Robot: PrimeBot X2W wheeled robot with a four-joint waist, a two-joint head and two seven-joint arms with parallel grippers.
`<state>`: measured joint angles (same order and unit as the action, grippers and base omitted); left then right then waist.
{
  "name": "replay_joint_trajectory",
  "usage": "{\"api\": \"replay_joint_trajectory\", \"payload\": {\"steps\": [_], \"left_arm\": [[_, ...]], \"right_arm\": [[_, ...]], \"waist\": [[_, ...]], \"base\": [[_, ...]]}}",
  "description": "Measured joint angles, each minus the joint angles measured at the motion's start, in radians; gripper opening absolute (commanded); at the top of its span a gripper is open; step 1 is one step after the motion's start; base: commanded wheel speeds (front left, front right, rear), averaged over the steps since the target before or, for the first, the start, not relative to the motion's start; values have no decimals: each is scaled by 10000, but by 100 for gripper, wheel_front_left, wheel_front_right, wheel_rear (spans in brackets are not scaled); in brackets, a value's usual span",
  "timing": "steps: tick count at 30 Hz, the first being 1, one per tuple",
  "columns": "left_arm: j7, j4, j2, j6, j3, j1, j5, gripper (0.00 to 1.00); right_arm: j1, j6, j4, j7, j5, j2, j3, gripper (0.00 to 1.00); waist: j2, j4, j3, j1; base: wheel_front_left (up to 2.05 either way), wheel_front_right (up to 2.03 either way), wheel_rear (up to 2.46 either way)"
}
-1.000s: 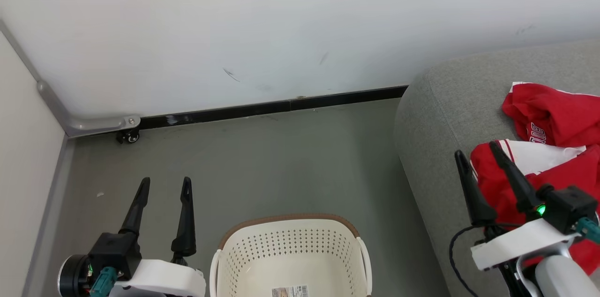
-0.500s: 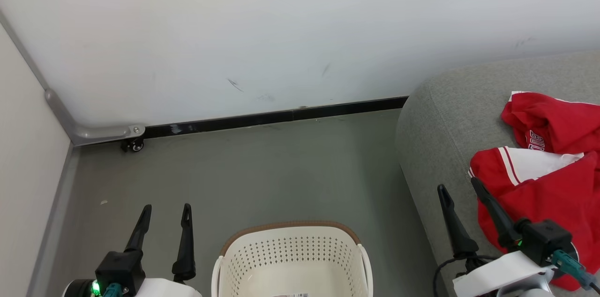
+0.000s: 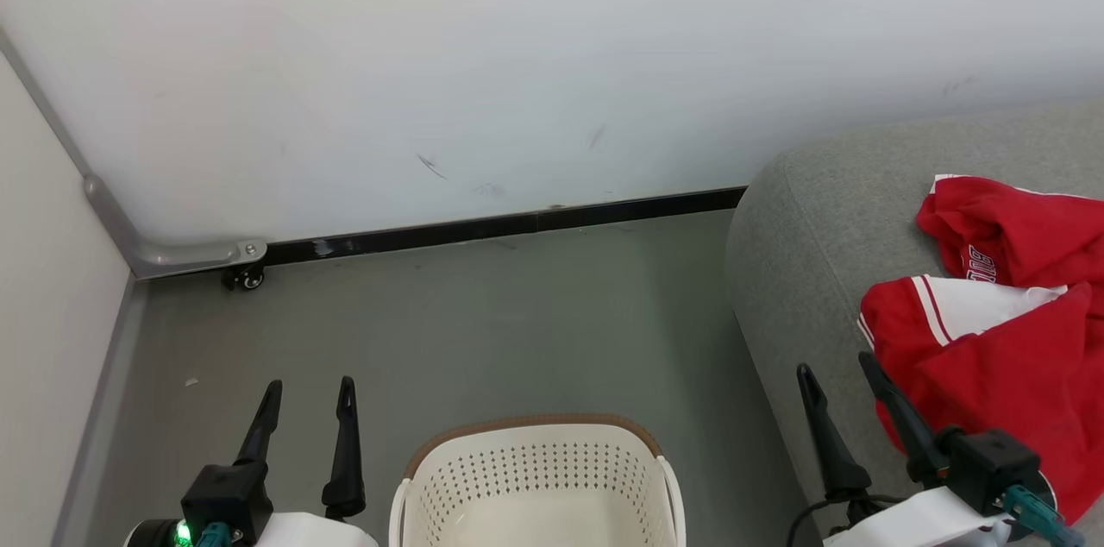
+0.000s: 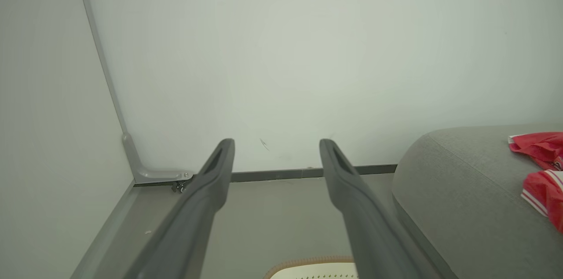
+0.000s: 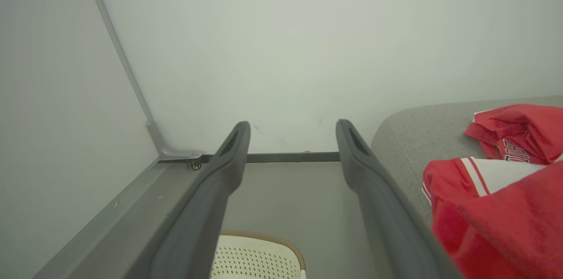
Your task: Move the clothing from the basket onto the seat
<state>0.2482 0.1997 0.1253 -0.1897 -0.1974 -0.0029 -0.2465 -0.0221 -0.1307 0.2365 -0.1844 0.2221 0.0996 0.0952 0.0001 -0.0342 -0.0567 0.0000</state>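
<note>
Clothing is lying on seat, frame right, just beside right hand; left hand well apart; both gaping, empty.

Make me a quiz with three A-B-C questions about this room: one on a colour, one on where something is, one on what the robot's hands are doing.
1. What colour is the rim of the basket? A brown, B blue, C green
2. Where is the red clothing? A in the basket, B on the sofa, C under the sofa
3. How are the left gripper and right gripper? A both shut on cloth, B both open and empty, C one open, one shut

Answers:
1 A: a brown band runs round its top edge.
2 B: both red pieces lie on the grey cushion.
3 B: each pair of fingers stands apart with nothing between.
</note>
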Motion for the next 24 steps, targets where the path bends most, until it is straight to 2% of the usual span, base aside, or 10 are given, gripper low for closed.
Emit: {"api": "replay_joint_trajectory", "payload": {"steps": [24], "left_arm": [[2,134,-21,-230,27,-2,159,100]], "right_arm": [[-346,0,-397,295,-236,-291,-288,100]], "waist": [[0,101,82,0]], "base": [[0,0,0]]}}
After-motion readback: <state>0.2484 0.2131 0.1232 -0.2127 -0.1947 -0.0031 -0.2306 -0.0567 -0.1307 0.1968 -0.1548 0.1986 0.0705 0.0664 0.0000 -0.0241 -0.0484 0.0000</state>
